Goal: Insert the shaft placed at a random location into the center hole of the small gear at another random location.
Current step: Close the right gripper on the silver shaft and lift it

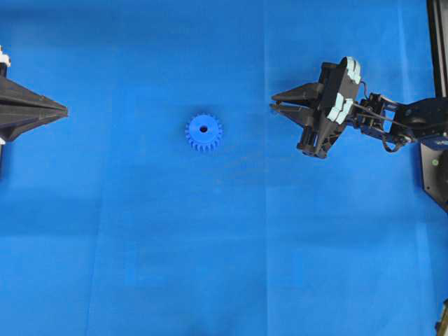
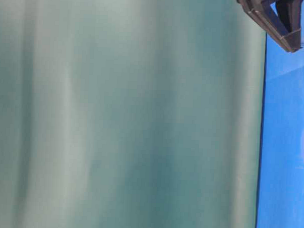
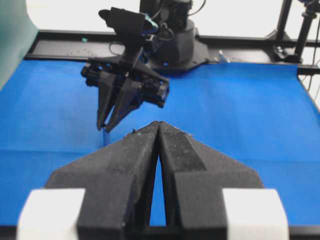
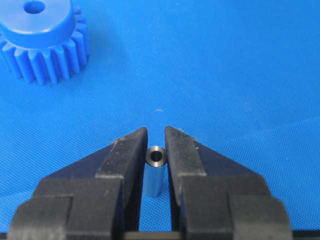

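Observation:
The small blue gear (image 1: 204, 132) lies flat on the blue cloth with its dark center hole (image 1: 204, 129) facing up. It also shows at the top left of the right wrist view (image 4: 45, 40). My right gripper (image 1: 273, 106) is to the right of the gear, apart from it. Its jaws are shut on the shaft (image 4: 155, 170), a short silvery pin with its round end pointing up between the fingertips (image 4: 156, 131). My left gripper (image 1: 66, 110) is shut and empty at the far left (image 3: 159, 123).
The blue cloth (image 1: 224, 266) covers the table. The right arm's base and a black frame (image 1: 437, 42) stand at the right edge. A green backdrop (image 2: 122, 112) fills most of the table-level view.

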`<state>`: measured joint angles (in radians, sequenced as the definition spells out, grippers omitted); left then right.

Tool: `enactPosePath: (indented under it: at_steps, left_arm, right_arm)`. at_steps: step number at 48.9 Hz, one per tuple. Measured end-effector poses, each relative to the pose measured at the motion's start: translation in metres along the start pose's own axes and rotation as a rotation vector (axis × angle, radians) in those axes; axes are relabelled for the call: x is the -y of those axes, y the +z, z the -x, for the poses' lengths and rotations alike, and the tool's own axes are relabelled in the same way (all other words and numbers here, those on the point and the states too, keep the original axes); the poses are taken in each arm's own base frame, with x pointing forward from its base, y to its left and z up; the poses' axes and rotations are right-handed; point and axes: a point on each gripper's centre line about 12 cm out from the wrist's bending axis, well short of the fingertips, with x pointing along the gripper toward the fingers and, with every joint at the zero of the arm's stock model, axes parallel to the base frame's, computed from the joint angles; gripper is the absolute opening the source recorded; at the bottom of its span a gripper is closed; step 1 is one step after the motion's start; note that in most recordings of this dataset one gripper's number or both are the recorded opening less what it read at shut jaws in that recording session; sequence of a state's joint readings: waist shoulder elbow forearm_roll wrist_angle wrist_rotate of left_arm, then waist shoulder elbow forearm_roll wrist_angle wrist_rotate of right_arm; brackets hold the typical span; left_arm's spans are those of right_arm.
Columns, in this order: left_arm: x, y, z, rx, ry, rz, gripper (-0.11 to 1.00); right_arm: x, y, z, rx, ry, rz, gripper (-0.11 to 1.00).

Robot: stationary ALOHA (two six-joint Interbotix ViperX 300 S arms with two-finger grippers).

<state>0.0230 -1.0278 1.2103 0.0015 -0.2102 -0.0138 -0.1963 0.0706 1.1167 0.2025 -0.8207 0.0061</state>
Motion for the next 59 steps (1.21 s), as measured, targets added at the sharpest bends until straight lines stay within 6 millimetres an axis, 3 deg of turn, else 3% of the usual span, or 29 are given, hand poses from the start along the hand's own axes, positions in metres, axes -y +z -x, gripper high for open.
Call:
enactPosePath:
  at_steps: [19, 30, 44, 59]
  left_arm:
    - [0.000, 0.000, 0.000, -0.005, -0.001, 0.000, 0.00]
    - [0.000, 0.000, 0.000, -0.003, 0.000, 0.002, 0.00]
    - [0.000, 0.000, 0.000, -0.005, -0.001, 0.000, 0.00]
    - [0.000, 0.000, 0.000, -0.005, -0.001, 0.002, 0.00]
  right_arm:
    - [-0.009, 0.056, 0.030, 0.015, 0.050, -0.017, 0.02]
    - [-0.012, 0.073, 0.042, 0.023, 0.070, -0.016, 0.02]
    - [-0.013, 0.071, 0.036, 0.003, 0.070, -0.009, 0.02]
    - [-0.030, 0.080, 0.006, -0.001, 0.098, 0.005, 0.02]
